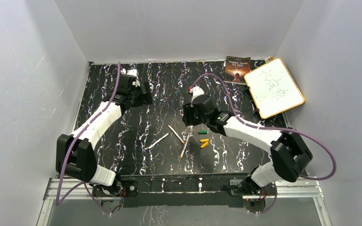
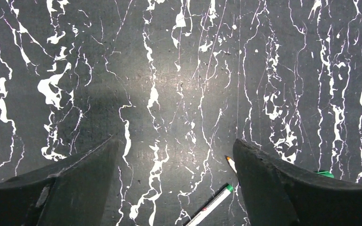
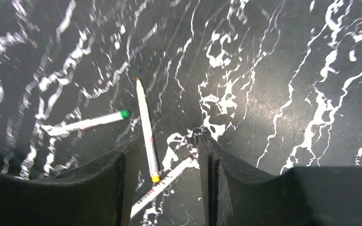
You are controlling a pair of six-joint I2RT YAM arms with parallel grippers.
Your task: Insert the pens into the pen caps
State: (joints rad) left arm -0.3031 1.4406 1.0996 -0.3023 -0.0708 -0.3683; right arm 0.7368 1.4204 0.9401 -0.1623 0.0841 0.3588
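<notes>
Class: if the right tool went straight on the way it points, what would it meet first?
Likely the thin white orange-tipped pen lying in line with the open right tool, on the black marbled table; depth is unclear.

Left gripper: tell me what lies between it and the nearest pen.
Nothing but bare marbled table. In the top view, the stretch from the left gripper down to the leftmost pen holds no object.
</notes>
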